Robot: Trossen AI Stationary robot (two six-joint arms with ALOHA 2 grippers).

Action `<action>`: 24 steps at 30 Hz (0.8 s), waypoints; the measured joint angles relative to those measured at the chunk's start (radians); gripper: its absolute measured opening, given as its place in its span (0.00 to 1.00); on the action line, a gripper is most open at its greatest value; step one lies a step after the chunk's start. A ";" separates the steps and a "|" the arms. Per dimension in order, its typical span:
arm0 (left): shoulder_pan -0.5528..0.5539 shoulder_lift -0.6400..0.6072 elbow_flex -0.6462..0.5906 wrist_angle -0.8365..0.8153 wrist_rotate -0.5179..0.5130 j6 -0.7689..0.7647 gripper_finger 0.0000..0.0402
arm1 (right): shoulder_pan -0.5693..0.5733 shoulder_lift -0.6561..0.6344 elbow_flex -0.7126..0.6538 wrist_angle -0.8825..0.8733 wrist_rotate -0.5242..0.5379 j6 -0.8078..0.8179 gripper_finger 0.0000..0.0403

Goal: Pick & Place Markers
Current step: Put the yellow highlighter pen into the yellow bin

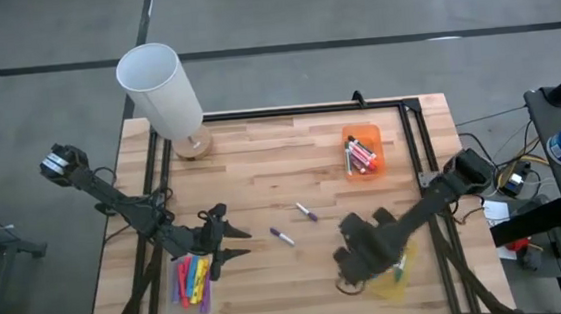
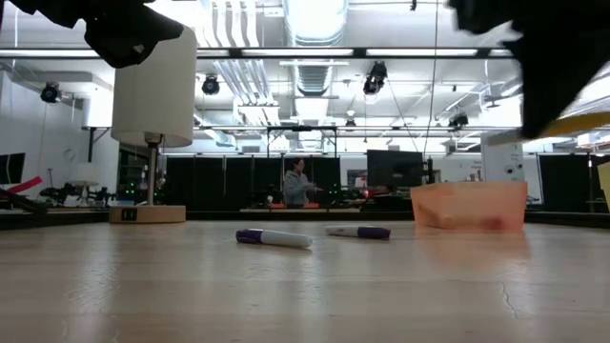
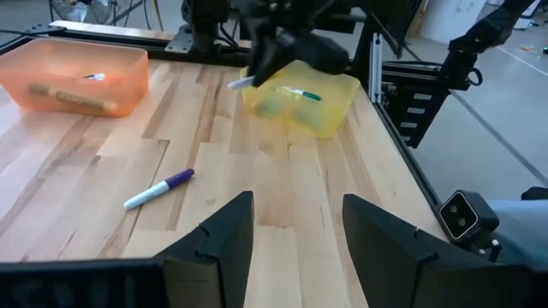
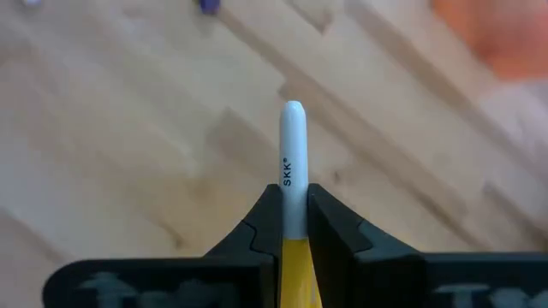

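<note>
Two purple markers lie loose in the middle of the table (image 1: 261,168): one marker (image 1: 306,212) nearer the orange bin (image 1: 362,155), the other marker (image 1: 283,237) a bit closer to the left arm. The right gripper (image 4: 294,201) has its jaws squeezed narrow on a marker with a white barrel (image 4: 293,162) and a yellow end, which pokes out past the tips. In the high view this gripper (image 1: 354,259) sits just beside the yellow bin (image 1: 395,278), near the table's right front corner. From the left wrist view the yellow bin (image 3: 301,101) already has a green-tipped pen in it. So the step in hand looks like carrying: the right arm has its marker and needs to take it to a bin. As the marker has a yellow end, the yellow bin seems the likely home, and the next move would be to swing over that bin, hold the marker above the opening, and then let the jaws go wide so it drops inside. The left gripper (image 1: 217,244) waits with its jaws wide and holds nothing, close to a clear bin (image 1: 192,281) full of pink and yellow markers. More red and pink pens rest in the orange bin. A white lamp (image 1: 162,89) stands at the back corner.
</note>
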 joint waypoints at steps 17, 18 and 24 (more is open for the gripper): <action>0.000 0.000 0.000 0.000 0.000 0.000 0.43 | 0.301 0.001 -0.060 -0.038 -0.073 0.533 0.07; 0.000 0.000 0.000 0.000 0.000 0.000 0.43 | 0.304 0.001 -0.073 -0.034 -0.078 0.546 0.08; 0.000 0.000 0.000 0.000 0.000 0.000 0.43 | 0.308 0.016 -0.133 -0.020 -0.129 0.561 0.15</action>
